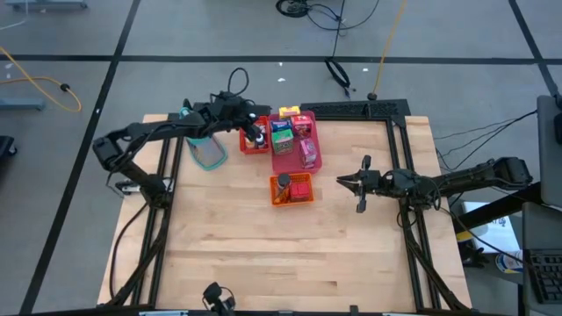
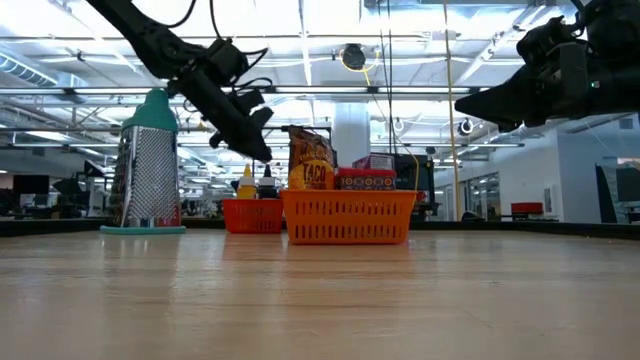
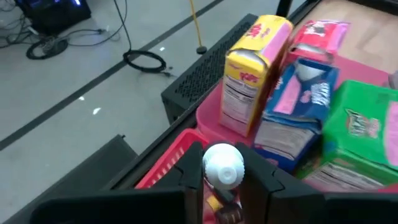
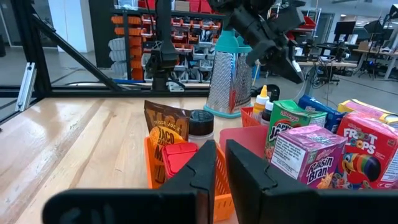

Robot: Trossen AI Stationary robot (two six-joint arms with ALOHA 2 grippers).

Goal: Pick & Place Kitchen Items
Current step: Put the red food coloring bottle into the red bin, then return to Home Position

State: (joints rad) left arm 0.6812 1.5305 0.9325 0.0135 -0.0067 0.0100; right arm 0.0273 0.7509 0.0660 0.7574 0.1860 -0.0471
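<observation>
My left gripper [image 1: 256, 132] reaches over the small red tray [image 1: 248, 145] at the table's far side, shut on a tiny white-capped bottle [image 3: 224, 167]. Two other small bottles [image 2: 256, 185] stand in that tray. The pink tray [image 1: 303, 160] next to it holds upright boxes: a yellow-pink one [image 3: 255, 68], a blue-pink packet [image 3: 298, 102] and a green one [image 3: 360, 130]. The orange tray [image 1: 303, 195] holds a taco packet [image 4: 165, 134], a dark-lidded jar [image 4: 200, 124] and a red box [image 4: 177, 155]. My right gripper [image 1: 342, 181] hovers shut and empty to the right of the orange tray. My left gripper pinches the tiny bottle between its two fingers [image 3: 193, 177], which stand on either side of the white cap [image 3: 239, 169]. The fingers slant down from the table's left. The bottle is tilted in the hold, cap toward my wrist, over the red tray's edge [image 3: 168, 158]; whether its base touches anything is hidden.
A teal-topped metal grater [image 2: 150, 165] stands just left of the red tray, under my left arm. A black frame [image 1: 360, 108] runs along the table's far and right edges. The near half of the wooden table [image 1: 281, 254] is bare.
</observation>
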